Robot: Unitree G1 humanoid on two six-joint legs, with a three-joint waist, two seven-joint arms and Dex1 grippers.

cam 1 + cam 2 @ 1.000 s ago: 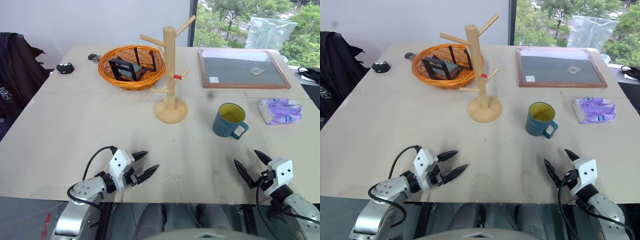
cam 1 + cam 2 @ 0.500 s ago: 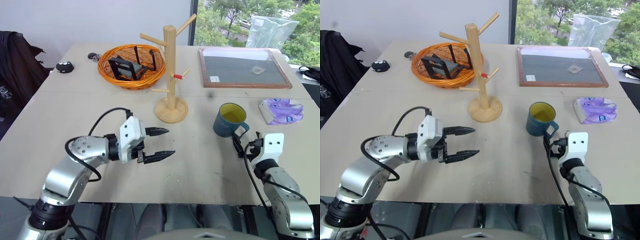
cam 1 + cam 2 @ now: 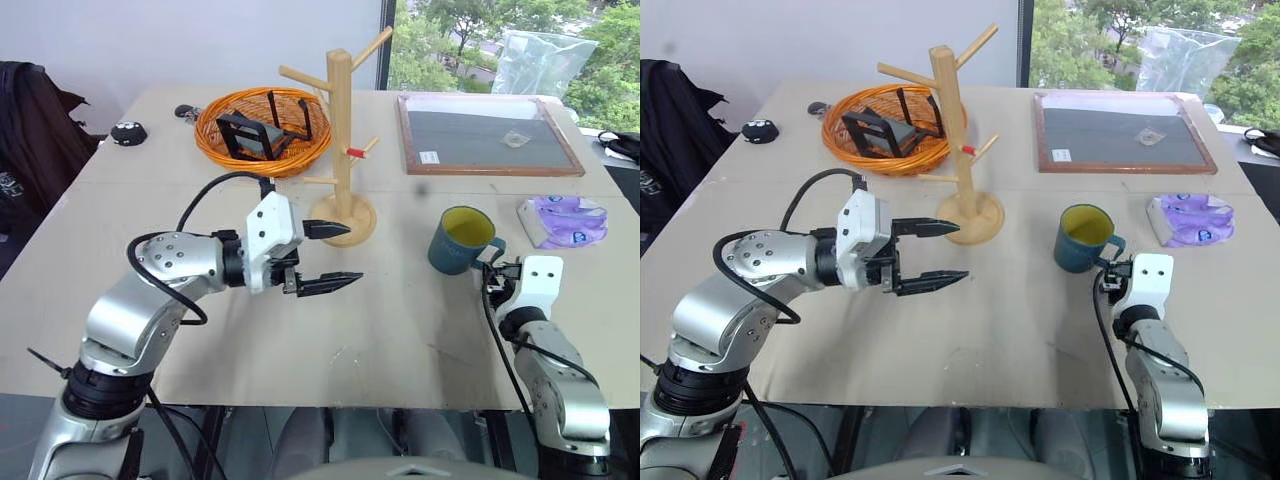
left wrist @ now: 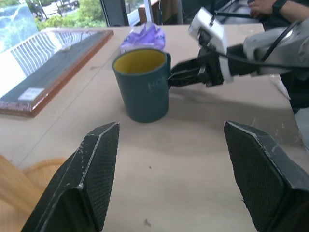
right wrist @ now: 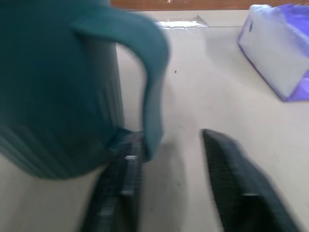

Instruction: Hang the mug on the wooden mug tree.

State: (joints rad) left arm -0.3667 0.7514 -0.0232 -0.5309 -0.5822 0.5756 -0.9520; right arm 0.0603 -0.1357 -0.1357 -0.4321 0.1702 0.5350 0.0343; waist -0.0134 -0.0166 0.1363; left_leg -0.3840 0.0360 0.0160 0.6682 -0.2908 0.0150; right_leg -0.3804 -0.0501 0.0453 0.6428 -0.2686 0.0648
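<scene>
Mug (image 3: 460, 241) upright on tabletop (image 3: 150, 200), at 4 o'clock from mug tree (image 3: 341, 150). Right tool (image 4: 186, 76), nearer, fingers straddling the handle, not yet clamped; left tool (image 3: 330, 255) spread, empty.

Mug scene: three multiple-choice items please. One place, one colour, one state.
1. Where is the mug?
A. in the wicker basket
B. hung on a peg
C. on the table, on the mug tree's right

2. What colour is the mug's inside?
A. red
B. yellow
C. white

3. What state is the left claw in?
A. open, empty
B. shut on the mug
C. shut on a peg

Answers:
1. C: it stands upright on the table, apart from the tree's base.
2. B: the head views show a yellow inside.
3. A: its fingers are spread wide with nothing between them.
</scene>
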